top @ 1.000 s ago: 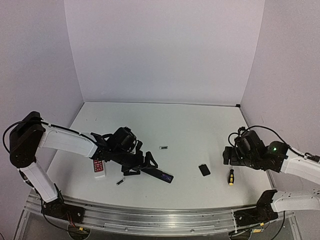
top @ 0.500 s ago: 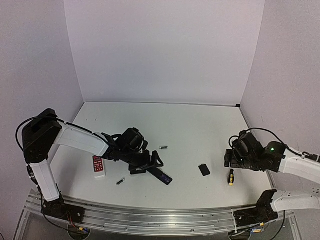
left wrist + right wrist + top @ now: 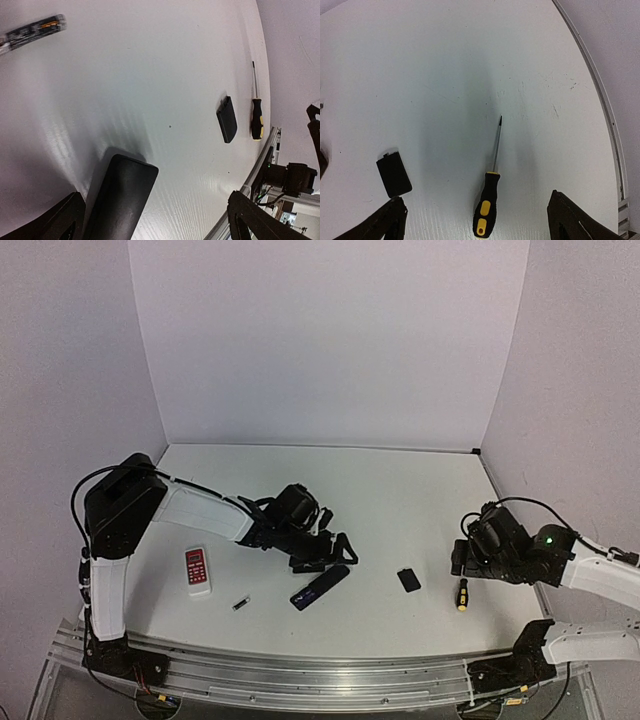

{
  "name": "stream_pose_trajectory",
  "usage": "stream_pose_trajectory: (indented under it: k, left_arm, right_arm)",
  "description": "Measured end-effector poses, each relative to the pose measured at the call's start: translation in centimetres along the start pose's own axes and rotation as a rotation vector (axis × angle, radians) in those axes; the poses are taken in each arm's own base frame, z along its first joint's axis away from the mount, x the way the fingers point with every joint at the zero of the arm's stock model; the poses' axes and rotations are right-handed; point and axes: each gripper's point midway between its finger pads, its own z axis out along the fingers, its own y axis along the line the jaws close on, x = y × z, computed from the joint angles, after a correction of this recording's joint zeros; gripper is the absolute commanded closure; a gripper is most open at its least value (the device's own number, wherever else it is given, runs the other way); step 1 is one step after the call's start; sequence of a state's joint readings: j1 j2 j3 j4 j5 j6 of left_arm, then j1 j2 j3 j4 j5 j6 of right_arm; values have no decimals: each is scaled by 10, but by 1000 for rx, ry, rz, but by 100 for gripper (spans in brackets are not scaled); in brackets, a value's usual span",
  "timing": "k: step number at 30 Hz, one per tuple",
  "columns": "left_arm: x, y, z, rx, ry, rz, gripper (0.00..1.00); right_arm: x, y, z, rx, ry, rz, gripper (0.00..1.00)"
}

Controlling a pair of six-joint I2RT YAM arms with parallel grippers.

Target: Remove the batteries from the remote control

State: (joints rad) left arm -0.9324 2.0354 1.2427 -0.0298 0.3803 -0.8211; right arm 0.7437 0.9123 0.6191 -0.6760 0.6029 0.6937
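Observation:
A black remote control lies flat at the table's middle front, and its blunt end shows between my left fingers. My left gripper hovers just behind and above it, open, holding nothing. A second remote, red and white, lies to the left. One battery, slim and dark, rests near the front between the two remotes. Another battery shows at the top left of the left wrist view. My right gripper stands open at the right, over the screwdriver's handle.
A small flat black cover lies right of the black remote, also seen as the cover in the right wrist view. The yellow-and-black screwdriver lies beside it. The table's metal front rail runs along the near edge.
My left arm has swung right and farther out. The black remote has turned, its far end now pointing up and right. The right arm has barely moved.

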Motion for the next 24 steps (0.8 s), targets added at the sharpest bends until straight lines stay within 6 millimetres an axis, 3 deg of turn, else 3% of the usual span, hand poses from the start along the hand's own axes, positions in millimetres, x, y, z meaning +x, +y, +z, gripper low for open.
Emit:
stream_pose_trajectory:
  k: [11,17,24]
  left_arm:
    - [30,-37,21,144,152,177,0]
    - [38,-40,22,145,180,199,0]
    - [30,-37,20,86,164,185,0]
  right_arm:
    - [-1,-1,-3,-6,-7,9,7]
    - [3,-4,-2,4,6,8,7]
    - [12,-8,-1,24,50,6,7]
